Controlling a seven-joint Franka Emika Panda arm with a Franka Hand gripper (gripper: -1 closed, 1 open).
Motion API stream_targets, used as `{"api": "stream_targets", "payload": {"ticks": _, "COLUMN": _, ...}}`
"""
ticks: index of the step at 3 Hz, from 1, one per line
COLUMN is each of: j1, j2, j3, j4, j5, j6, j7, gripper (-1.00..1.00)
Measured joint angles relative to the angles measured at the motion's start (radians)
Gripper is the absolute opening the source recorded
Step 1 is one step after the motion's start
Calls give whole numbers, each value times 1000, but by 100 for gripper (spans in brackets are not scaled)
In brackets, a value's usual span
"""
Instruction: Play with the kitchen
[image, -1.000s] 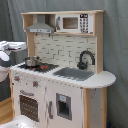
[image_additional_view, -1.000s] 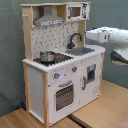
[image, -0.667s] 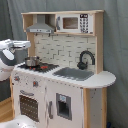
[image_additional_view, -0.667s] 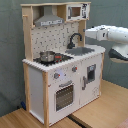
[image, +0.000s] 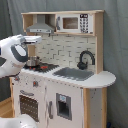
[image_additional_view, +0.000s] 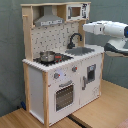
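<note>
The kitchen (image: 60, 70) stands upright on the wooden floor (image_additional_view: 20, 117), looking rigid, bulky and too heavy to lift, so it is best worked by small parts like the oven door (image_additional_view: 64, 95), knobs (image_additional_view: 56, 76) or faucet (image: 86, 59), while the gripper (image_additional_view: 90, 28) hovers beside it, its claw's state impossible to tell.

sink (image_additional_view: 82, 50) open, faucet (image_additional_view: 73, 39) behind, hood (image_additional_view: 48, 21) overhead

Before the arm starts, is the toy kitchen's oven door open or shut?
Shut. The oven door lies flush with the kitchen front in both exterior views, no gap showing.
</note>
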Motion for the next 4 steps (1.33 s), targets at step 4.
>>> {"api": "stream_targets", "payload": {"ticks": 4, "j1": -188, "j2": 292, "j3": 28, "j4": 181, "j5": -1, "j6": 21, "j7": -100, "gripper": 100}}
